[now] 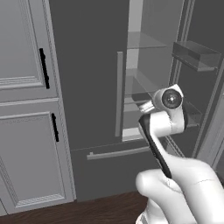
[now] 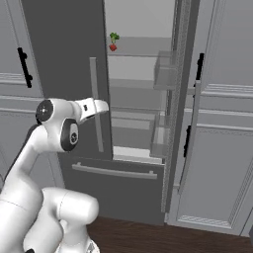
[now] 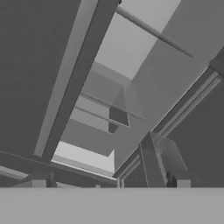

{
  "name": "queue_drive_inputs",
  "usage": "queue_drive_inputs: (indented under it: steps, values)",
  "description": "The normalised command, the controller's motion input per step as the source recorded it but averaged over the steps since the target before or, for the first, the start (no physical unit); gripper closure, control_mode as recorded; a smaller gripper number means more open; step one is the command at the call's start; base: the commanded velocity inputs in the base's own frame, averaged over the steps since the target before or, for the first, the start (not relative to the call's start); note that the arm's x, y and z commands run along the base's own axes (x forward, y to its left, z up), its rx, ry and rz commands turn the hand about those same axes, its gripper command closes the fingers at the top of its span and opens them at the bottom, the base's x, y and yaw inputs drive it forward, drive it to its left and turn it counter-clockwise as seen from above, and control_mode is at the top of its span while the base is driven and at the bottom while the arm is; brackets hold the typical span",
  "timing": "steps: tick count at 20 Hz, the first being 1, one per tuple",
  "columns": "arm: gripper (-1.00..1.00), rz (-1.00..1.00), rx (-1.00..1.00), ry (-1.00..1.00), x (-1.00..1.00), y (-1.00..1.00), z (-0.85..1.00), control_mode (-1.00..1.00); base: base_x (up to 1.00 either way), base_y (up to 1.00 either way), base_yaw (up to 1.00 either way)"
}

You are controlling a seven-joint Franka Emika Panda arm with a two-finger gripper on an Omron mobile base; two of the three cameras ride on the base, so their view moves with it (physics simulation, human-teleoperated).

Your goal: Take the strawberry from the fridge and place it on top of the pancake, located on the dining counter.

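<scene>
Strawberry (image 2: pixel 113 47) on upper fridge (image 2: pixel 141 99) shelf, well above empty, wide-apart gripper (image 3: pixel 110 183).

2 base views flank the open fridge (image 1: pixel 96 87).

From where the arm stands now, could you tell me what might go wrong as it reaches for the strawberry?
1. The strawberry sits on a high shelf, well above the open pincer; the reach may fall short.
2. The left fridge door is shut beside the opening, so the arm could clip its handle.
3. The fruit is tiny and may roll from a loose grasp.
</scene>
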Motion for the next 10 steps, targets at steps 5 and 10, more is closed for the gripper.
queue_drive_inputs:
  steps: [5,10]
  values:
    - [-1.0,0.0,0.18,0.0,0.1,0.77,0.0,-1.0,0.0,0.0,0.0]
    - [-1.0,0.02,0.25,0.0,0.32,0.49,0.0,-1.0,0.0,0.0,0.0]
